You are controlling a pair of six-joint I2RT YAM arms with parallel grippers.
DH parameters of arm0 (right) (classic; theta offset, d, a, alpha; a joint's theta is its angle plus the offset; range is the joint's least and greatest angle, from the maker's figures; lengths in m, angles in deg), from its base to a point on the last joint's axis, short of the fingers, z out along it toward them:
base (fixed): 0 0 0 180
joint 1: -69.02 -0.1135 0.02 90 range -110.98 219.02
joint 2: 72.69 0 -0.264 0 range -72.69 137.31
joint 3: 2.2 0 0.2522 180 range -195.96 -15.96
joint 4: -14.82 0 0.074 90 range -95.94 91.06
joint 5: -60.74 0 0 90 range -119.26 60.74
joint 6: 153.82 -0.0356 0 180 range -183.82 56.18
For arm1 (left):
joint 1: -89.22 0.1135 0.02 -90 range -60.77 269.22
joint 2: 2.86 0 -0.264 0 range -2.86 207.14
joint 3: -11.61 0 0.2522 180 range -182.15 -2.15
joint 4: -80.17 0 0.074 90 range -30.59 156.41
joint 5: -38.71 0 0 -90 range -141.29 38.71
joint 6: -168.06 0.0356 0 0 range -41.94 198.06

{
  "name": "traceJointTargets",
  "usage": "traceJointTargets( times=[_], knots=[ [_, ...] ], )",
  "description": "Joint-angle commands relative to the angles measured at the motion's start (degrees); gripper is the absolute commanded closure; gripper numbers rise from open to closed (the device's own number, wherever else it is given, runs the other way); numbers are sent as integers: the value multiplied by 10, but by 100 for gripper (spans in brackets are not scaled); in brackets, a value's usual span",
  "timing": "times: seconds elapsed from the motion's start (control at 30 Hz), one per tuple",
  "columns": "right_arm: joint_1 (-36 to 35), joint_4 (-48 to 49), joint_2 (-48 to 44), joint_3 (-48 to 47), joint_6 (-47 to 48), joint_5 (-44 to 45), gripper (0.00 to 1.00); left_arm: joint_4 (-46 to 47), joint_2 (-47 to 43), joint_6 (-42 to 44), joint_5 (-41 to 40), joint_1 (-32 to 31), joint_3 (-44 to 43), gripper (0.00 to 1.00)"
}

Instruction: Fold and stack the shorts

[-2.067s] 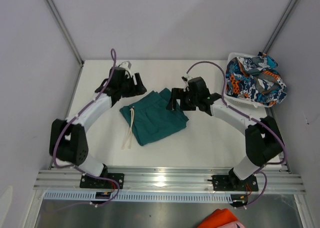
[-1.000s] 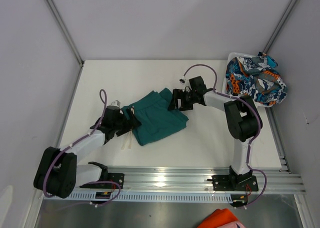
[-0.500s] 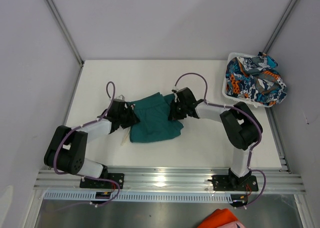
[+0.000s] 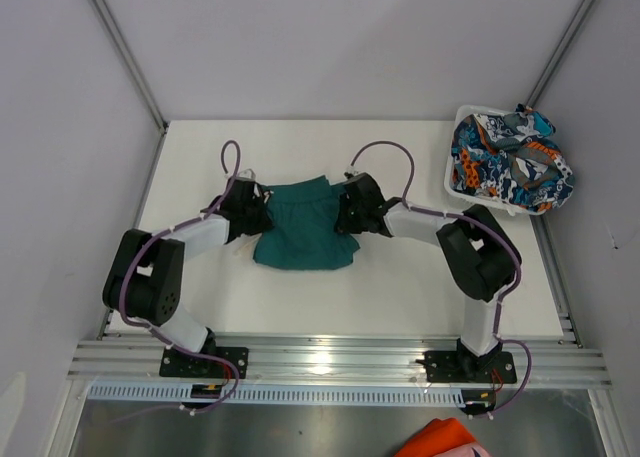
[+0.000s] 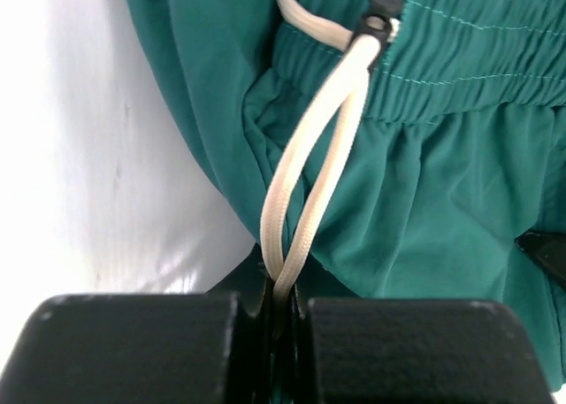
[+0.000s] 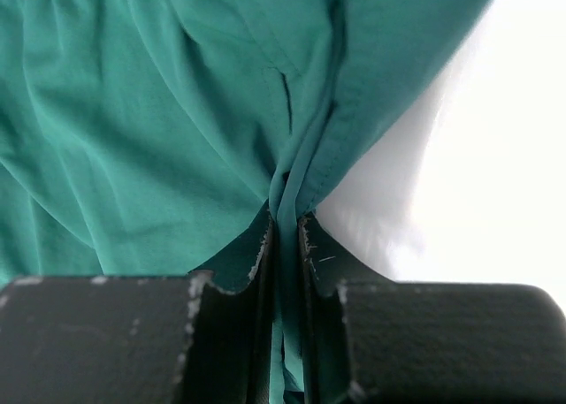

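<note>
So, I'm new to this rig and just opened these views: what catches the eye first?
The teal-green shorts lie centrally, pinched from both sides: the left gripper is shut on fabric and pale drawstring, the right gripper on the opposite edge. At the far right corner, a white basket holds the printed shorts.

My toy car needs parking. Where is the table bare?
Bare: behind the green shorts to the back wall, and before them to the metal rail. Crowded: the middle, left pincer and right pincer gripping the shorts, and the basket corner.
</note>
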Motion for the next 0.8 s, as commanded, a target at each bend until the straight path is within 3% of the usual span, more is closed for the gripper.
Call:
traceJointTargets(
  times=[0.0,0.13,0.17,0.2,0.23,0.33,0.43,0.57,0.77],
  knots=[
    [19,9,18,-37,-31,40,100,-3,18,30,-11,20,-43,100],
    [27,14,47,-74,-29,6,100,-25,62,48,-14,42,-93,100],
    [26,3,57,-87,-23,-2,95,-27,69,50,-12,47,-98,100],
    [20,-3,66,-101,-21,-6,85,-31,75,53,-8,58,-104,100],
    [17,-5,73,-115,-19,-6,57,-34,86,58,-4,62,-123,100],
    [16,20,53,-105,-28,-4,25,-54,102,74,4,68,-150,100],
    [21,32,38,-103,-23,0,18,-89,125,83,-21,71,-196,100],
    [37,15,9,-121,-14,-3,16,-143,174,88,-44,96,-272,100],
    [46,23,-72,-73,-14,-11,16,-223,265,92,-59,157,-434,100]
  ],
)
